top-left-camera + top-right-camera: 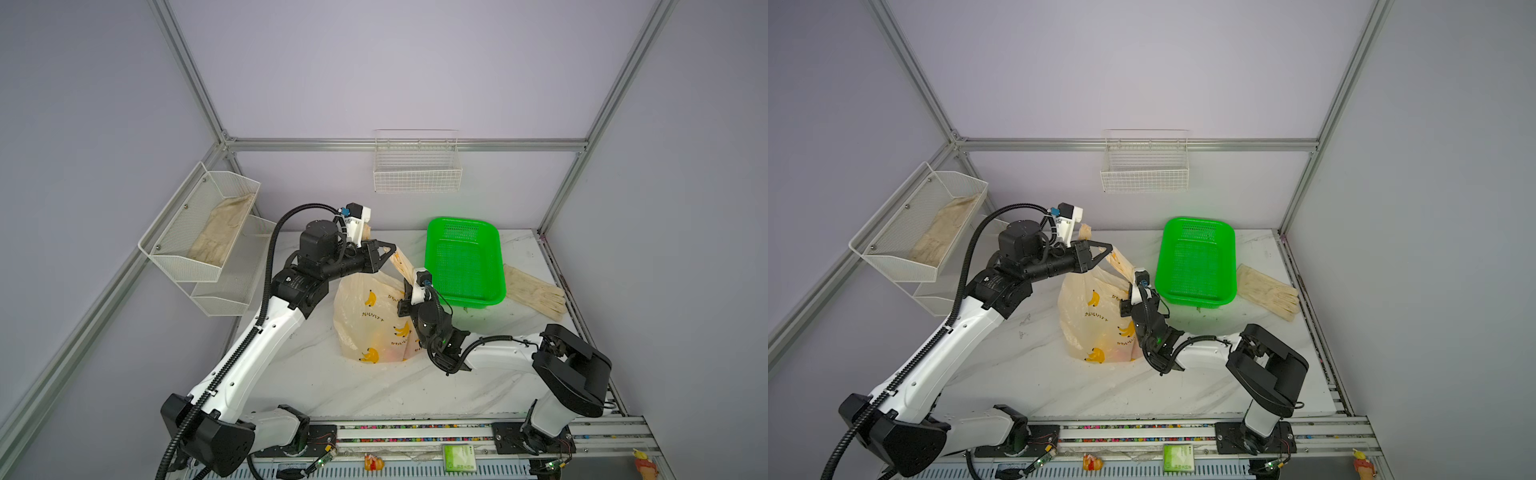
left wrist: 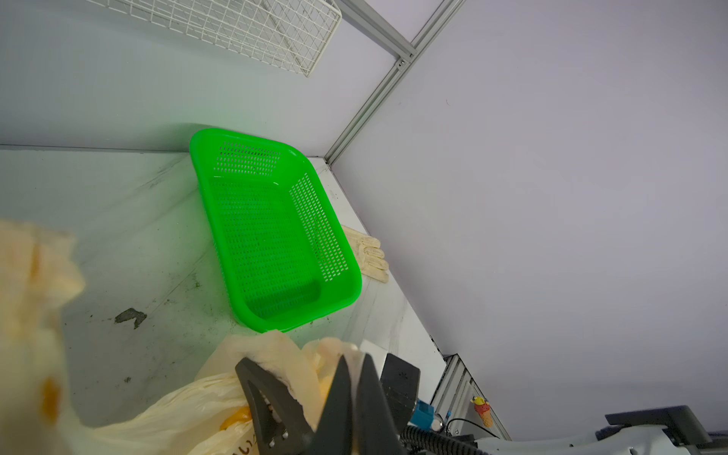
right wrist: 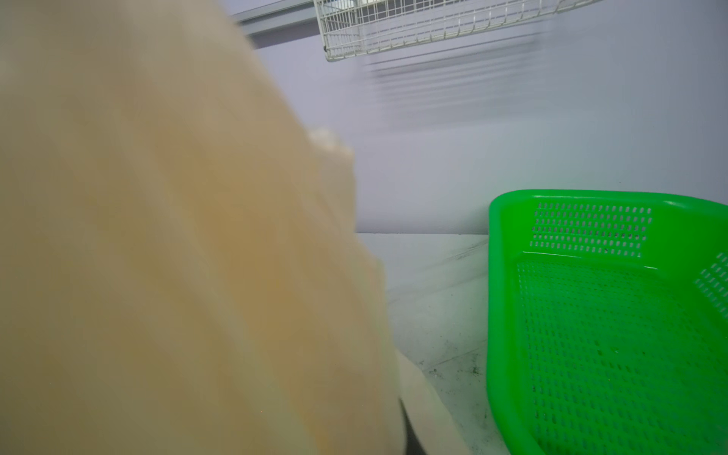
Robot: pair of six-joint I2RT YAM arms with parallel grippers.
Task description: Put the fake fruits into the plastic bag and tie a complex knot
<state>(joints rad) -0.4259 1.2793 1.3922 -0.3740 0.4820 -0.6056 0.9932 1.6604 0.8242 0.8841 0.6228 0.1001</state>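
The bag point(image 1: 370, 320) stands at the middle of the table point(image 1: 332, 390). The fruits point(image 1: 385, 353) show only as a reddish and yellow glow through the film, low inside it. The left gripper point(image 1: 390, 248) hangs above the bag at its 12 o'clock. In the left wrist view its jaws are pressed together, with the film of the bag pinched between them. From there a handle point(image 1: 401, 266) runs taut toward 4 o'clock, down to the right gripper point(image 1: 411, 286), which is at 2 o'clock of the bag. Its wrist camera covers the fingers in both top views, and blurred film fills most of the right wrist view. It is nearly shut, but I cannot tell whether it grips the handle. The basket point(image 1: 465, 266) lies just beside the bag at 2 o'clock, and a glove point(image 1: 536, 293) lies flat just beside the basket at 3 o'clock. At 12 o'clock a wire rack point(image 1: 417, 174) hangs on the back wall. At 9 o'clock a mesh shelf point(image 1: 174, 232) on the side wall holds a second glove point(image 1: 222, 232). At 6 o'clock, on the front rail, a green box point(image 1: 458, 457) sits near a figurine point(image 1: 372, 462).
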